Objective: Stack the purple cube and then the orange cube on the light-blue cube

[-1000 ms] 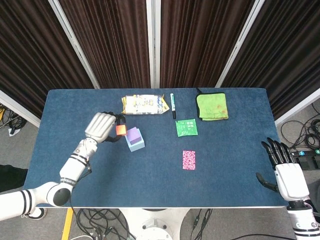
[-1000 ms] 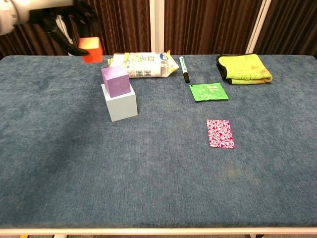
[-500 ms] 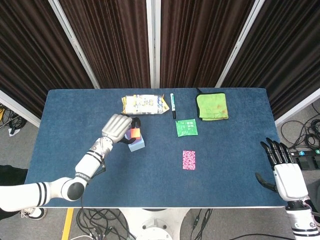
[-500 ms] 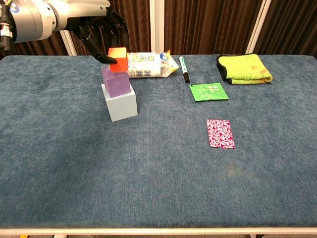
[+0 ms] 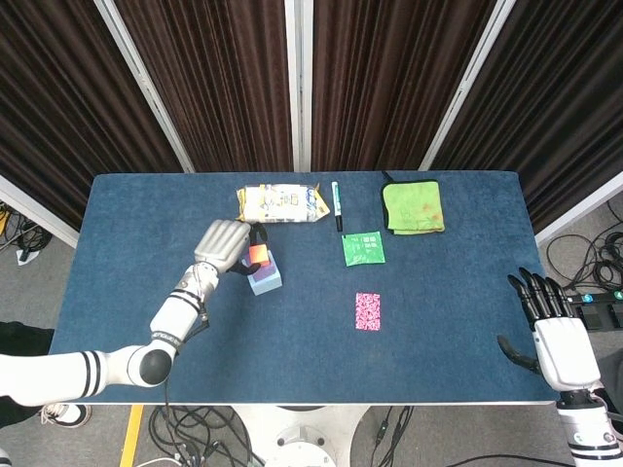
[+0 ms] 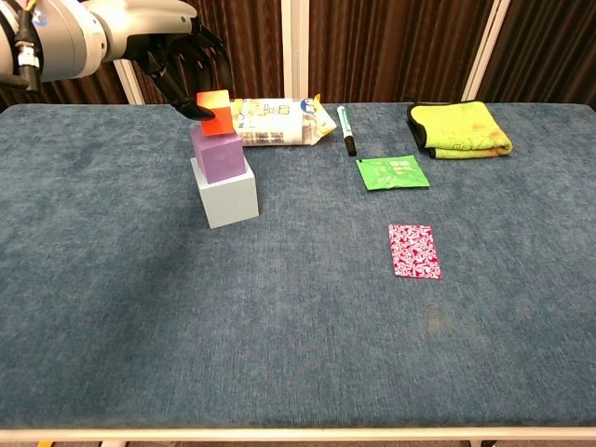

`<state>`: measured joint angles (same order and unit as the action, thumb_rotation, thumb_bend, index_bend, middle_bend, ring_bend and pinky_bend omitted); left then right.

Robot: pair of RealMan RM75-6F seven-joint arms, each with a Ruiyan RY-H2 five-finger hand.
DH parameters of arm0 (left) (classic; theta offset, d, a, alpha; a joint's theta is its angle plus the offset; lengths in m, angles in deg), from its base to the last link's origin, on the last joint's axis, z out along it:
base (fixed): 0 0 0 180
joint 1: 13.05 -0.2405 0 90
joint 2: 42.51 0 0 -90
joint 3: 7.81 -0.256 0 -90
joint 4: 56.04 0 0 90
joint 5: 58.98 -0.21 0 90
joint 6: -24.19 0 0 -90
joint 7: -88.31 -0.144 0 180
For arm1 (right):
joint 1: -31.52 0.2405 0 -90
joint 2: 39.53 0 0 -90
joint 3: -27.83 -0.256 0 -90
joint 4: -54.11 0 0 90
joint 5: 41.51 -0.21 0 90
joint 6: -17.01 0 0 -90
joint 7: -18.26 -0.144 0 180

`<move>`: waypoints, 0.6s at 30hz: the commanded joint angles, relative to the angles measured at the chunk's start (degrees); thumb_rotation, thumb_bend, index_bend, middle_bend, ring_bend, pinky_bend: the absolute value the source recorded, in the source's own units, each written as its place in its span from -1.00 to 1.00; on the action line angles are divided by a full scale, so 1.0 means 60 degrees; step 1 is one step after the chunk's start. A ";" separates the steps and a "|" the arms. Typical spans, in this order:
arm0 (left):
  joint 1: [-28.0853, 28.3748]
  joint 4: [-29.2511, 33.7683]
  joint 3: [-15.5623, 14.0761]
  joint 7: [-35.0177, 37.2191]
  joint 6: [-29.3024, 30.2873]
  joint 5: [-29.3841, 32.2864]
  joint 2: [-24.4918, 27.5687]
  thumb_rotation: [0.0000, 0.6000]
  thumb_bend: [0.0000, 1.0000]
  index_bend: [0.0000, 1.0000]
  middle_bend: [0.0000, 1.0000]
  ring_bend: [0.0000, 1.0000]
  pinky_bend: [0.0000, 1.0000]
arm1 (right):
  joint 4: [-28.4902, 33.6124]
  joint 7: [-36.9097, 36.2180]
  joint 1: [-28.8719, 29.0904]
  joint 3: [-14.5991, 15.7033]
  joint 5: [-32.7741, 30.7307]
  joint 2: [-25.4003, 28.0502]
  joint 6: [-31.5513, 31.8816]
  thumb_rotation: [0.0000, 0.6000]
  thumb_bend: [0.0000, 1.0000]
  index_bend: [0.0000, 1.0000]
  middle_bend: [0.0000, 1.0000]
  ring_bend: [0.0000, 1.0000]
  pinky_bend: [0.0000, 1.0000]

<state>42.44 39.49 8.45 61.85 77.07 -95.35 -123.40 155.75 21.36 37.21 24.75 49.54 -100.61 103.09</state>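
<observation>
Left hand point(image 6: 177, 58): upper left of the chest view, fingers point(image 6: 202, 113) curled round the orange cube, holding it.
Orange cube point(image 6: 216, 112): tilted, its lower edge at the top of the purple cube (actual contact cannot be told); in the head view it shows just right of the left hand point(image 5: 222, 245).
Purple cube point(image 6: 217, 153): sits on the light-blue cube, turned slightly askew to it.
Light-blue cube point(image 6: 228, 197): on the blue surface point(image 6: 279, 354), left of centre in the chest view.
Right hand point(image 5: 553, 336): lower right corner of the head view, past the surface's edge, fingers spread apart and holding nothing.
Other things: a snack bag point(image 6: 275, 121) just behind the stack, a pen point(image 6: 345, 129), a green packet point(image 6: 393, 172), a pink patterned card point(image 6: 413, 250) and a folded green cloth point(image 6: 461, 128) at the upper right.
</observation>
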 commanded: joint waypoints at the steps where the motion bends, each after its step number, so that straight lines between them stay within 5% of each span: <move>1: 0.0064 0.0057 -0.0043 -0.0027 0.0052 0.0238 0.0025 1.00 -0.40 -0.12 0.24 -0.18 -0.19 | 0.0003 0.0004 0.0002 -0.0001 -0.0006 0.0000 -0.0005 1.00 -0.64 -1.00 -1.00 -1.00 -1.00; 18: 0.0292 -0.0049 -0.0201 -0.0086 0.0414 0.0791 -0.0189 1.00 -0.40 -0.12 0.24 -0.18 -0.20 | -0.0042 -0.0108 -0.0016 0.0000 0.0004 0.0019 0.0032 1.00 -0.64 -1.00 -1.00 -1.00 -1.00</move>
<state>44.19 39.22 7.26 61.31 79.56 -90.63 -124.53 155.52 20.73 37.12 24.73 49.54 -100.47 103.27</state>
